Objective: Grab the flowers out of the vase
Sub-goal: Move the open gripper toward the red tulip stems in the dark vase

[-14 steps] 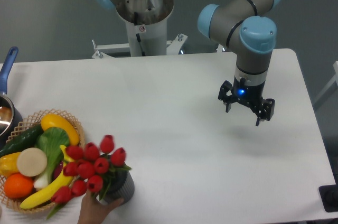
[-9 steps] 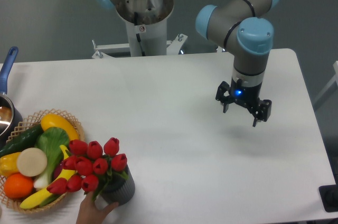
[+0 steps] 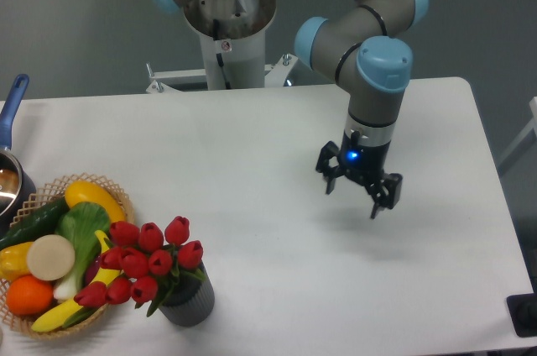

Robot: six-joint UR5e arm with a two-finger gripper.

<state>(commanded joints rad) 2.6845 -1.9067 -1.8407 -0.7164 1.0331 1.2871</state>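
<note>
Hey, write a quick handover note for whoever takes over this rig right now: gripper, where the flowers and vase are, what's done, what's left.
Gripper: open, empty, hanging above the bare table right of centre.
Flowers: red tulips in the vase, near the front left edge, beside the fruit basket.
Done: nothing grasped yet.
Left: move the gripper over to the flowers, close on the bunch, lift it out of the vase.

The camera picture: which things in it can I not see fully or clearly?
- The flowers: their stems are hidden inside the vase, behind the leaves and buds.
- The pot at the left: cut off by the picture edge, so only its blue handle and part of the rim show.
- The basket: its bottom is covered by fruit and vegetables.
- The gripper: its fingertips are too small to judge in detail.
</note>
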